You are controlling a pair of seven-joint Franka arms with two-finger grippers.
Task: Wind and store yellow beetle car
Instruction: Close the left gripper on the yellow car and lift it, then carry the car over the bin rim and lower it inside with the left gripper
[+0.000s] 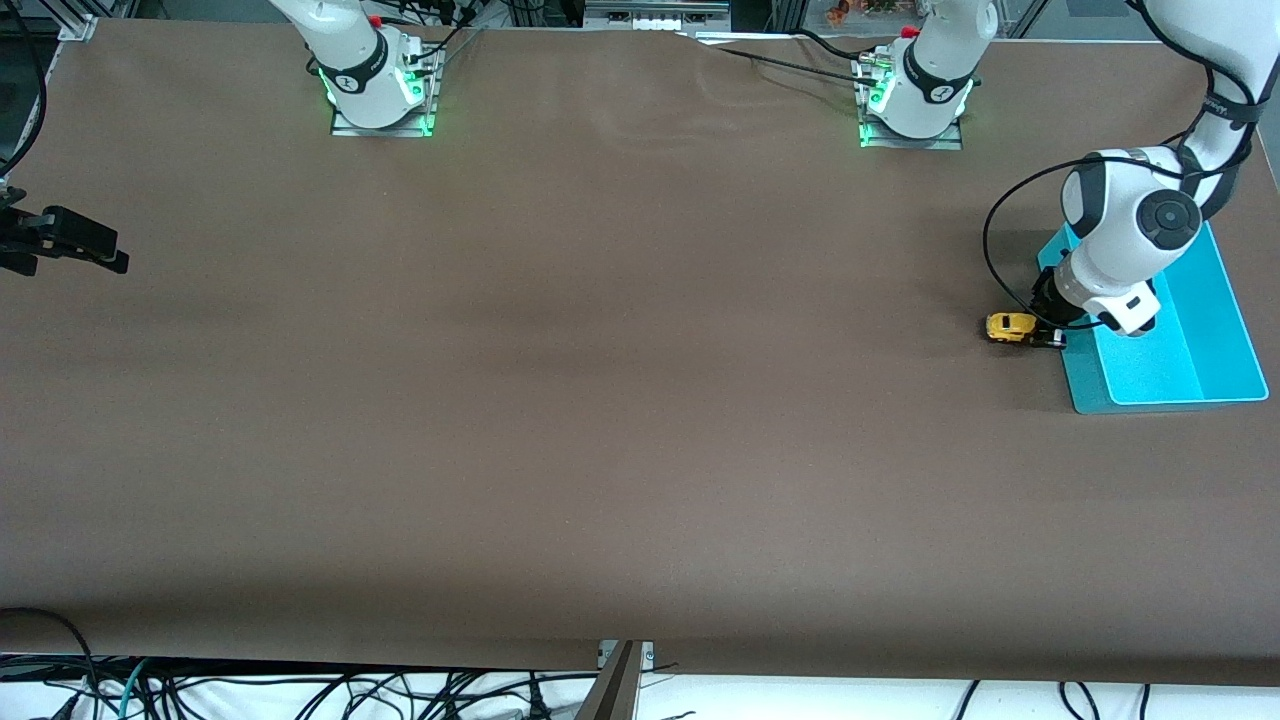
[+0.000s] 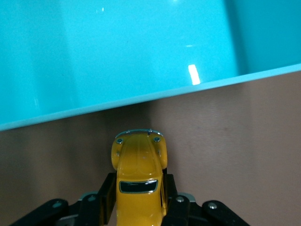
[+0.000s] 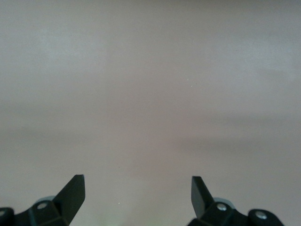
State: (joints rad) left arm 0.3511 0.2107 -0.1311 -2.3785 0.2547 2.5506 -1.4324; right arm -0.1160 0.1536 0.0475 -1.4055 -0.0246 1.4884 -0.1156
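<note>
- At the right arm's end of the bench (image 1: 560, 400), my right gripper (image 3: 138, 188) waits, fingers apart, holding nothing.
- My left gripper (image 2: 139, 200) clamps the yellow beetle car (image 1: 1011, 326) just above the bench beside the cyan bin (image 1: 1215, 330), probably for storing.

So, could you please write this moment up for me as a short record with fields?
car: yellow beetle car held just above the table beside the cyan bin, not in it
left gripper: left gripper low at the bin's edge, fingers shut on the car's sides
right gripper: right gripper open, holding nothing, over the bare table at the right arm's end, waiting
bin contents: nothing visible inside
storing: not yet done
</note>
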